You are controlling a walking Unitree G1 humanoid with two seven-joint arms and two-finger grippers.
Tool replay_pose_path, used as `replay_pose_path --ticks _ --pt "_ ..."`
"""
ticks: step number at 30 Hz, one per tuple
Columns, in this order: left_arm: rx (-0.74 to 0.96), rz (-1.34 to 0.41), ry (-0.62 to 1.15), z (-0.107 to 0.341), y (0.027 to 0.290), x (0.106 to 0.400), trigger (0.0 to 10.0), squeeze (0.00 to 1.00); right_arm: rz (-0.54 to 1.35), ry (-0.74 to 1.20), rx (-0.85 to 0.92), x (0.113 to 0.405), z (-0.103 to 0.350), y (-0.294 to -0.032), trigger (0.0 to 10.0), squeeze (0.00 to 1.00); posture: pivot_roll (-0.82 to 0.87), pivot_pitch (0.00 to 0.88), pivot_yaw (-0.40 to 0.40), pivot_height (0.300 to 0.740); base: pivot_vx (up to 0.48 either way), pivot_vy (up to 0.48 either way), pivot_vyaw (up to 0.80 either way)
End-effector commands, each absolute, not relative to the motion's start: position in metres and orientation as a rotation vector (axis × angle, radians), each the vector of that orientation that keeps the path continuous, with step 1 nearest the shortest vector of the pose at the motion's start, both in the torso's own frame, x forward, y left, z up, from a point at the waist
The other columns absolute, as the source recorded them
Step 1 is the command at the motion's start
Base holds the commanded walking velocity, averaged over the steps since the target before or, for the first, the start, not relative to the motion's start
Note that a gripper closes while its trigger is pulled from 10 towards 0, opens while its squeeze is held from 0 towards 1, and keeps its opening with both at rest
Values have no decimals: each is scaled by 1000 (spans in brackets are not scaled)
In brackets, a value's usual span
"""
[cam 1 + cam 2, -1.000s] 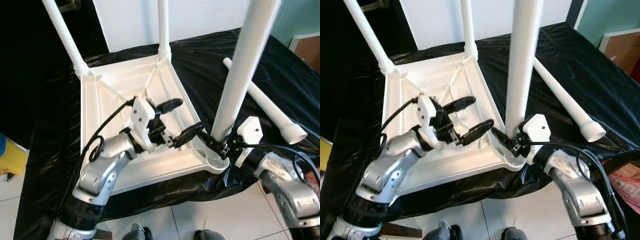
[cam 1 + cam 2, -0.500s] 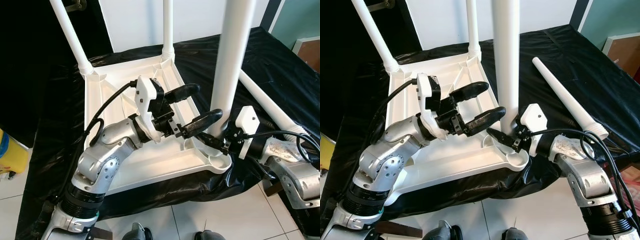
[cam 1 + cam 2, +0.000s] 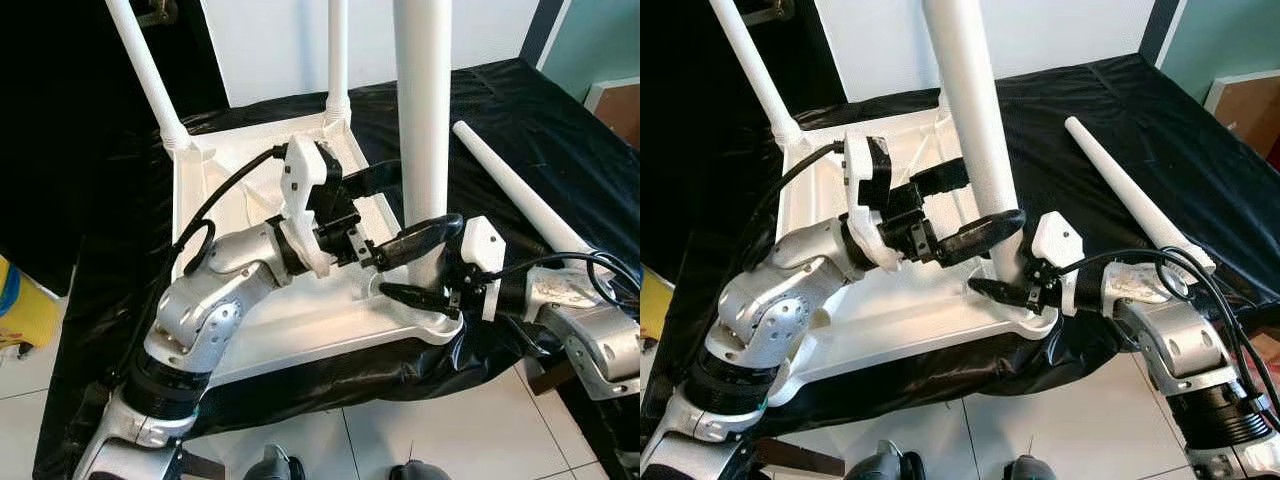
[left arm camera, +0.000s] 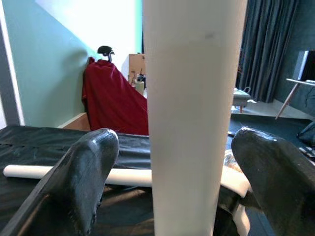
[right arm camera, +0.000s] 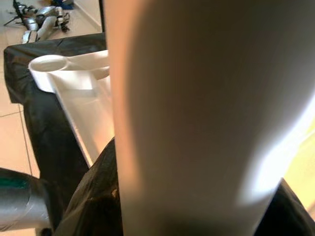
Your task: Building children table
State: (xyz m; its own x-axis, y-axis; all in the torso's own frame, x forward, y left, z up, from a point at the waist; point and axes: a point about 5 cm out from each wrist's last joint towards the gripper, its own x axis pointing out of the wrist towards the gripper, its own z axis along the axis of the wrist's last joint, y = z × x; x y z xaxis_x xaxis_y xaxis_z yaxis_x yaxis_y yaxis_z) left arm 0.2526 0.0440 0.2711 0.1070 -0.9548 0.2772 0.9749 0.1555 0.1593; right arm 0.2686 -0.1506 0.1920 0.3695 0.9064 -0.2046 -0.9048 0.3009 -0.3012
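Left end effector (image 3: 400,205) fingers apart, straddling upright leg (image 3: 424,120); right end effector (image 3: 425,285) clamped on leg base at tabletop (image 3: 250,330) corner.

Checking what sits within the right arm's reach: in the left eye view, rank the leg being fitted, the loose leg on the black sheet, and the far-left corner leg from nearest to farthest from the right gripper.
1. Leg being fitted: upright at the near corner, with the right gripper at its base.
2. Loose leg: lying on the black sheet, on the robot's right.
3. Far-left corner leg: standing at the tabletop's far left corner.
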Motion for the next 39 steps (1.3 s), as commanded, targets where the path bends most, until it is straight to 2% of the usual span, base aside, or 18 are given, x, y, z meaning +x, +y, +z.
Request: replay_pose_path --ticks 1,6,7,30,31,32,33,34,39 --pt "-39 -1637 -358 273 42 242 10000 0 1247 9 -419 269 193 -148 10000 0 -68 60 27 740 0 0 0" --pt "-87 -1672 -342 280 41 243 9765 0 1271 8 -430 272 193 -144 10000 0 -69 43 29 740 0 0 0" --pt "-104 -1675 -333 280 42 244 0 0 1274 8 -432 273 193 -144 10000 0 -69 38 30 740 0 0 0" --pt "-118 -1685 -322 285 44 246 0 0 1235 4 -416 279 194 -146 10000 0 -78 14 36 740 0 0 0" --pt "-96 -1657 -328 287 44 248 4549 0 1211 -16 -396 281 196 -146 10000 1000 -79 13 38 740 0 0 0" --pt "-74 -1627 -336 288 44 250 7176 0 1193 -31 -380 283 199 -147 10000 1000 -79 12 39 740 0 0 0" --pt "-74 -1627 -336 288 44 250 7176 0 1193 -31 -380 283 199 -147 10000 1000 -79 12 39 740 0 0 0" --pt "-58 -1594 -345 290 44 252 10000 0 1181 -39 -366 284 200 -147 10000 1000 -80 12 39 740 0 0 0" --pt "-56 -1496 -323 295 42 261 10000 0 1123 -71 -342 287 203 -148 10000 1000 -78 12 41 740 0 0 0"
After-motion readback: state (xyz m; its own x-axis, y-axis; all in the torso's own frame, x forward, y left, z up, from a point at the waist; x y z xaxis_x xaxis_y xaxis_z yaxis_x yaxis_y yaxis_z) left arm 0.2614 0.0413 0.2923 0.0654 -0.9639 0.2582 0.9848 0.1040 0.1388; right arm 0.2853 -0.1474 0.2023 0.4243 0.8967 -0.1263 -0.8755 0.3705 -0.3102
